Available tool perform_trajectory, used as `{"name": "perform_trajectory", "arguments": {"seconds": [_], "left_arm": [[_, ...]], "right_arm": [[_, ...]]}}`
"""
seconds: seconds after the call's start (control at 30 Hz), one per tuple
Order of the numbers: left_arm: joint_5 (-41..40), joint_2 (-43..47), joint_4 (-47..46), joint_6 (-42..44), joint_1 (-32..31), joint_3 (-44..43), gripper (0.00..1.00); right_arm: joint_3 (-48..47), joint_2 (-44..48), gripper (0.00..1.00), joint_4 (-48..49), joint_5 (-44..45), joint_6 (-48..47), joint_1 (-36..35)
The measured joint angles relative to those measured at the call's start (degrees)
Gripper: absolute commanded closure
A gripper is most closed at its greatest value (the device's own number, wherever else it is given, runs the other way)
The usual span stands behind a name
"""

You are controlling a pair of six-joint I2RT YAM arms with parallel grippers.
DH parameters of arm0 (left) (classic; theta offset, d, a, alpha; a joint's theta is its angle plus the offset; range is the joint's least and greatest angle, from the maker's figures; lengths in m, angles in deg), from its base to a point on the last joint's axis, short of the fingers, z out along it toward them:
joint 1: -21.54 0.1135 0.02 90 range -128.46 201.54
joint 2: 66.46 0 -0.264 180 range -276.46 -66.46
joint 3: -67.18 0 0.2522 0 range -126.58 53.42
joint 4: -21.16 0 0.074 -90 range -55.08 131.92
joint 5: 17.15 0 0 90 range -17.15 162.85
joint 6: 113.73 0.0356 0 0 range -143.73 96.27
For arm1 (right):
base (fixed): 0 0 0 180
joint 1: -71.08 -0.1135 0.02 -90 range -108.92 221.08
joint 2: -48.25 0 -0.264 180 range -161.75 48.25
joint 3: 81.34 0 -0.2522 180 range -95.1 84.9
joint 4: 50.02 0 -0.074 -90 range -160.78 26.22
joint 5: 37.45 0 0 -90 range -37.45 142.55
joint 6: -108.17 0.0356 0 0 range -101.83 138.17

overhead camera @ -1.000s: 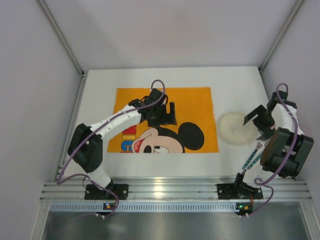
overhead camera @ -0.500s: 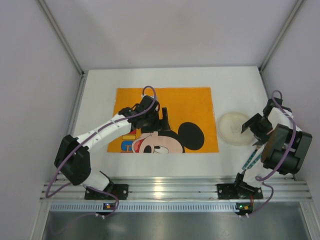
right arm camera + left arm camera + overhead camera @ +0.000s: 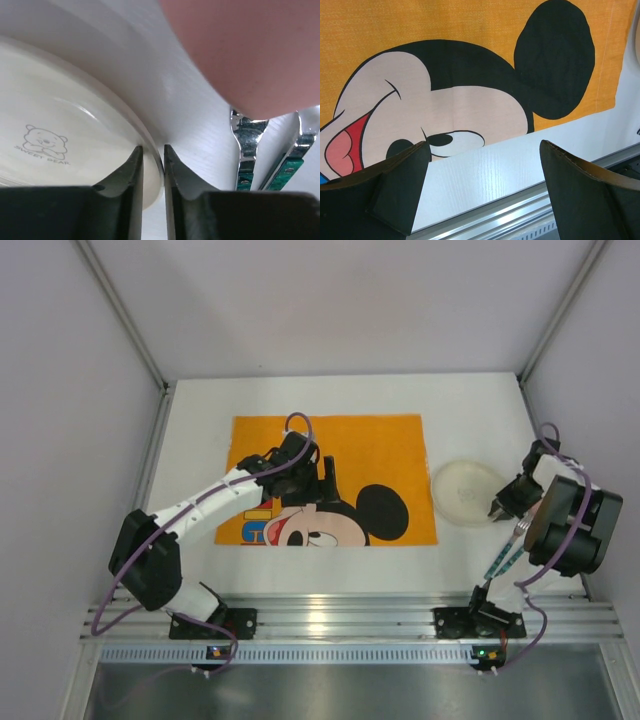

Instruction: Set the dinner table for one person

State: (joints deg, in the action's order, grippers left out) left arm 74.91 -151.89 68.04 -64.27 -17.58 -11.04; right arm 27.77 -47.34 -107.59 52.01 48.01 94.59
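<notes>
The dinner table [image 3: 300,575] is a white tabletop carrying an orange cartoon-mouse placemat [image 3: 380,440]. To the right of the placemat lies a cream plate [image 3: 460,495]. My right gripper [image 3: 497,508] is at the plate's right rim. In the right wrist view the gripper [image 3: 152,150] is shut on that rim, one finger inside the plate [image 3: 60,125] and one outside. My left gripper [image 3: 330,480] hangs open over the placemat. In the left wrist view the left gripper [image 3: 484,146] has only placemat [image 3: 470,30] and bare table [image 3: 485,175] between its fingers.
A fork [image 3: 245,150] and a second green-handled utensil [image 3: 295,150] lie just right of the plate, the pair [image 3: 505,558] near the right arm's base. An aluminium rail [image 3: 330,618] runs along the near edge. Walls enclose the table on three sides.
My right gripper dropped onto the plate's right rim and closed on it. The left arm drew back slightly left over the placemat, then held still, staying open.
</notes>
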Motion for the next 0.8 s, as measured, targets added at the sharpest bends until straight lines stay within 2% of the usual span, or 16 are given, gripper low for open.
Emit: {"name": "perform_trajectory", "arguments": {"seconds": [0.03,0.07,0.23,0.4,0.6,0.73,0.8], "left_arm": [[0.0,-0.02,0.07,0.0,0.0,0.0,0.04],[0.02,-0.07,0.04,0.02,0.0,0.0,0.04],[0.11,-0.87,0.11,0.33,0.0,-0.02,0.04],[-2.43,-1.6,3.93,2.16,0.0,-2.69,0.04],[-8.17,-1.27,9.31,5.97,2.82,-11.04,0.02],[-10.03,1.14,11.41,7.67,10.78,-13.49,0.02],[-10.97,3.17,12.7,7.96,15.15,-13.46,0.02]], "right_arm": [[0.0,0.15,0.99,0.13,-0.42,0.04,0.0],[-0.04,0.37,1.0,0.22,-1.14,-0.11,-0.07],[-3.45,2.38,1.0,-0.7,-3.02,0.2,-0.92],[-16.48,3.3,1.0,-6.73,2.12,0.9,-6.54],[-36.68,3.19,1.0,-9.77,4.5,4.76,-25.62],[-39.63,2.58,1.0,-8.46,-0.04,8.0,-40.11],[-39.6,0.46,1.0,-8.11,-2.91,9.14,-44.96]]}}
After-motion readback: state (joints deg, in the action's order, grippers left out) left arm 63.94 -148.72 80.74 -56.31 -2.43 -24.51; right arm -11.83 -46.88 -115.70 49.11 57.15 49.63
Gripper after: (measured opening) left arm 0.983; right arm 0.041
